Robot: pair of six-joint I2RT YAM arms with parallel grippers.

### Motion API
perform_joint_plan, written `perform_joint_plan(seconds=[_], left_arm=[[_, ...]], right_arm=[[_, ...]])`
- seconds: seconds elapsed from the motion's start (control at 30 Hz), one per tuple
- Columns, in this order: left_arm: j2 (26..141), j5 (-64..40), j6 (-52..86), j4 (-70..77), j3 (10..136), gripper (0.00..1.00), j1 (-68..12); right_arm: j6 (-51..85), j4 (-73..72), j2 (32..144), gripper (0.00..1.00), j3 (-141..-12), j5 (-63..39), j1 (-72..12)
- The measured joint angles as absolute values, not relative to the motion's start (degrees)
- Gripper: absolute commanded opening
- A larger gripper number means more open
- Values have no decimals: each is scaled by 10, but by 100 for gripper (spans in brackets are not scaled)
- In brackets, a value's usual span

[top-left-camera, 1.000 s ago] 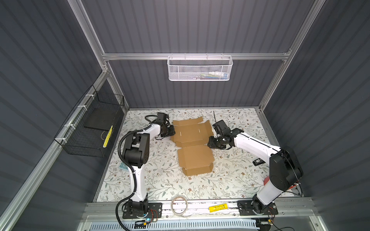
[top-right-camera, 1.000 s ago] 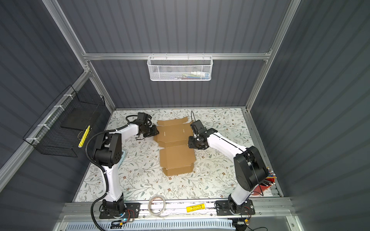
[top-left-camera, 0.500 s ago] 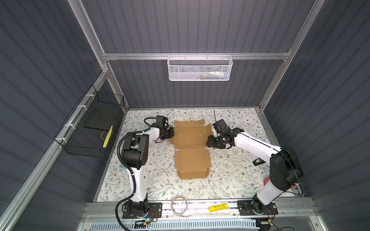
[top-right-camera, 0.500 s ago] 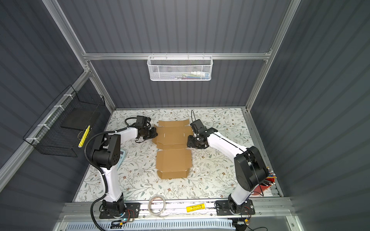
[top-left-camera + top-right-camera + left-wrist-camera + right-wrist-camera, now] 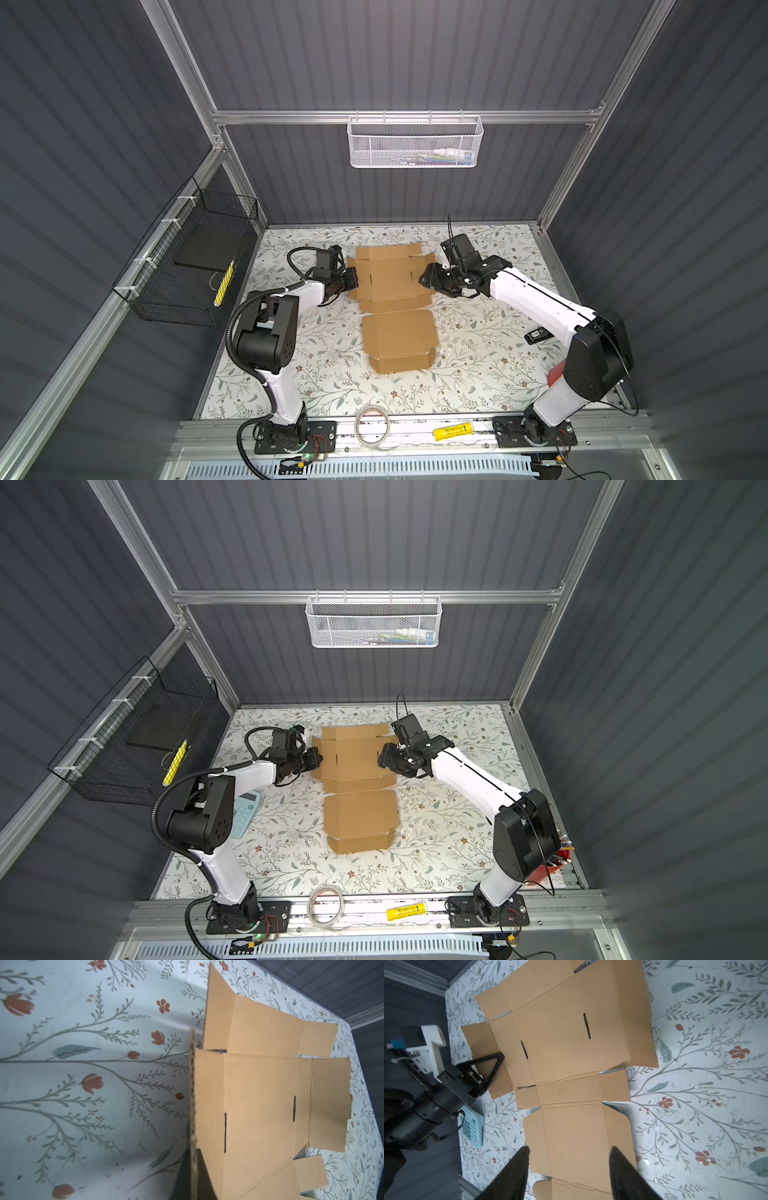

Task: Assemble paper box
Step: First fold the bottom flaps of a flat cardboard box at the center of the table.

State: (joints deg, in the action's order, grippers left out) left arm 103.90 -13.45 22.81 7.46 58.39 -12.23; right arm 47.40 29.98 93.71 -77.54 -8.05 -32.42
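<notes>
In both top views the paper box (image 5: 390,286) lies unfolded in the middle of the flowered mat (image 5: 478,353). The left gripper (image 5: 350,277) sits at its nine o'clock edge, the right gripper (image 5: 428,277) at three o'clock.

Left wrist view: black fingers (image 5: 184,1180) pinch a side flap's fluted edge tight.

Right wrist view: the prongs are spread wide above the sheet, gripping nothing.

It's plain brown corrugated board, scored and slit. I'd judge it light, stiff across the panels and willing at the creases. Take flaps by their free edges.
</notes>
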Motion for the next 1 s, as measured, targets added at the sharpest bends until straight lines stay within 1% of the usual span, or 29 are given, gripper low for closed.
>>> perform_joint_plan(seconds=[0.27, 0.47, 0.7, 1.0], left_arm=[[985, -105, 250, 180, 504, 0, -122], [968, -100, 253, 242, 481, 0, -122], [955, -101, 260, 287, 449, 0, -123], [905, -101, 242, 297, 430, 0, -136]], right_arm=[[619, 280, 963, 69, -829, -64, -323], [696, 285, 1031, 71, -922, -63, -322], [745, 294, 1092, 74, -986, -73, -322], [766, 298, 1102, 76, -1005, -76, -316]])
